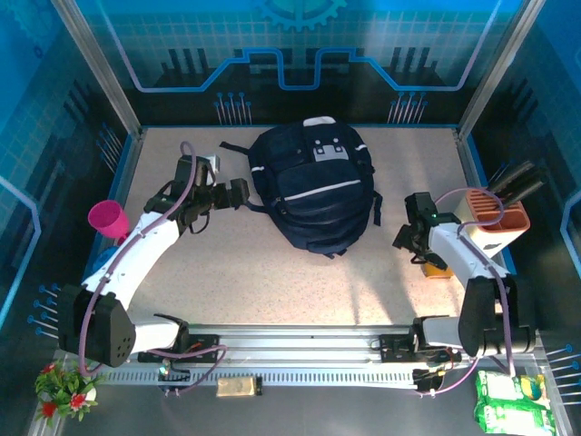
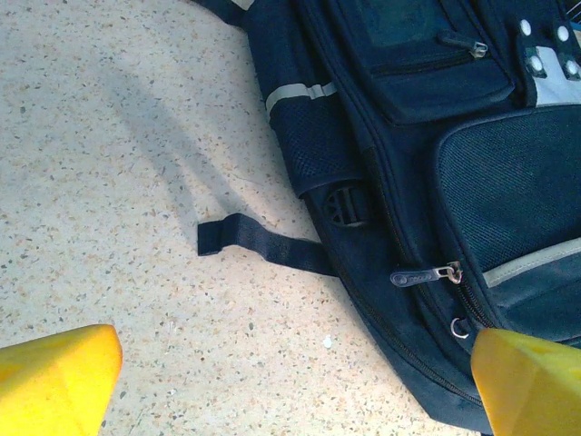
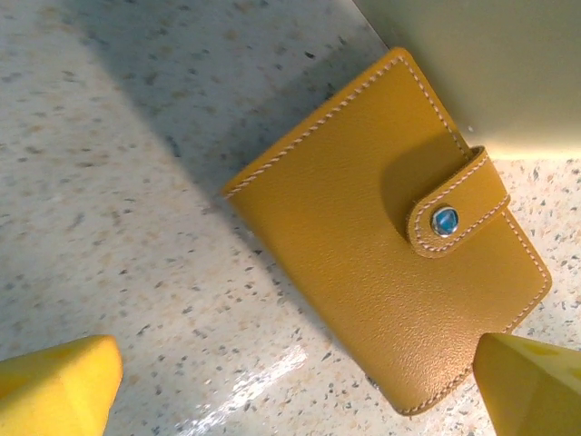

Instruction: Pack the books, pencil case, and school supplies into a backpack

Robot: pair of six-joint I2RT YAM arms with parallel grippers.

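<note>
While the backpack (image 1: 313, 186) lies flat mid-table, the left gripper (image 2: 295, 381) hovers at its left side, fingers spread and empty. The right gripper (image 3: 295, 381), also spread, hangs over a yellow wallet (image 3: 390, 272) beside the holder (image 1: 495, 218).

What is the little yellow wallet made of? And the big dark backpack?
The yellow wallet looks like leather or fake leather. It is smooth and slightly grainy, with pale stitching along its edges and a shiny metal snap. The backpack looks like matte woven fabric, with a mesh pocket and a metal-looking zipper pull.
</note>
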